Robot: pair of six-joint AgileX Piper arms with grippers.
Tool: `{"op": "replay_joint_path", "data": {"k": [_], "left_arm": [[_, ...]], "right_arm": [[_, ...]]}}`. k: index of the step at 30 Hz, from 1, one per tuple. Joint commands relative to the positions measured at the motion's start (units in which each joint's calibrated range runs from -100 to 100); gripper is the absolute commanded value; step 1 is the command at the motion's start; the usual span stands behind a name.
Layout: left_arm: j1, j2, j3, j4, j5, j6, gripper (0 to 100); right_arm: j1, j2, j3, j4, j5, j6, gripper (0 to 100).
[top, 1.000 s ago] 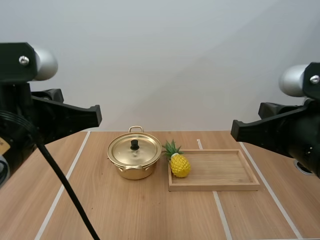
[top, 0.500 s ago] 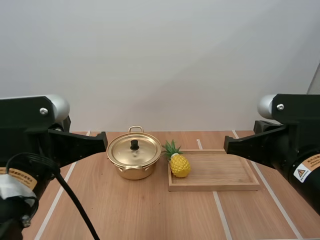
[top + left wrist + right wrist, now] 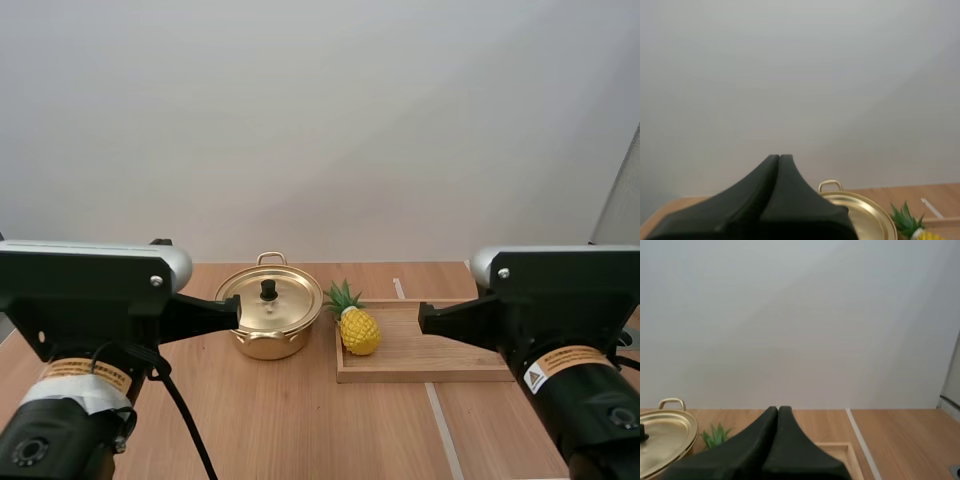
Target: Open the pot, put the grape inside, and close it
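Observation:
A gold pot [image 3: 268, 322] with its lid on and a black knob [image 3: 269, 289] stands mid-table. Right of it a yellow toy pineapple [image 3: 358, 328] with green leaves rests at the left end of a wooden tray [image 3: 400, 348]; no grapes are among these things. My left gripper [image 3: 236, 311] is shut, its tip overlapping the left part of the pot's rim in the high view. My right gripper [image 3: 421, 322] is shut over the tray's right part. In the left wrist view the shut wedge [image 3: 779, 157] points at the wall, left of the pot [image 3: 860, 215]. In the right wrist view the shut wedge [image 3: 777, 408] points past the tray [image 3: 840, 450].
The wooden table [image 3: 300, 420] has pale stripes running front to back. A plain grey wall stands behind it. Pineapple leaves [image 3: 715, 436] show beside the pot [image 3: 662, 432] in the right wrist view. Bare tabletop lies in front of the pot and tray.
Both arms have come down and swung inward, bringing the gripper tips closer to the pot and tray. The pot, pineapple and tray have not moved.

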Motion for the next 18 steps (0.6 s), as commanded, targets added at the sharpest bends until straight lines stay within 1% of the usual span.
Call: {"op": "replay_joint_path", "data": {"k": [1,6,8,10,15,16,18], "left_arm": [[0.06,-0.3,8.6,0.9,-2.9,0.3,0],[0.06,-0.3,15.4,0.9,-8.2,0.3,0],[0.06,-0.3,16.3,0.9,-8.3,0.2,0],[0.06,-0.3,16.3,0.4,-4.1,0.2,0],[0.06,-0.3,16.3,-1.6,0.9,0.2,0],[0.06,-0.3,16.3,-2.5,2.6,0.2,0],[0.06,-0.3,16.3,-4.1,7.1,0.2,0]], "right_arm": [[-0.3,-0.3,9.5,-0.5,-7.6,0.0,0],[-0.3,-0.3,14.8,0.7,-7.8,0.2,0],[-0.3,-0.3,15.1,1.4,-7.8,0.2,0],[-0.3,-0.3,15.1,3.0,-2.7,0.2,0],[-0.3,-0.3,15.1,3.3,1.4,0.2,0],[-0.3,-0.3,15.1,4.0,3.7,0.2,0],[-0.3,-0.3,15.1,4.1,4.1,0.2,0]]}}
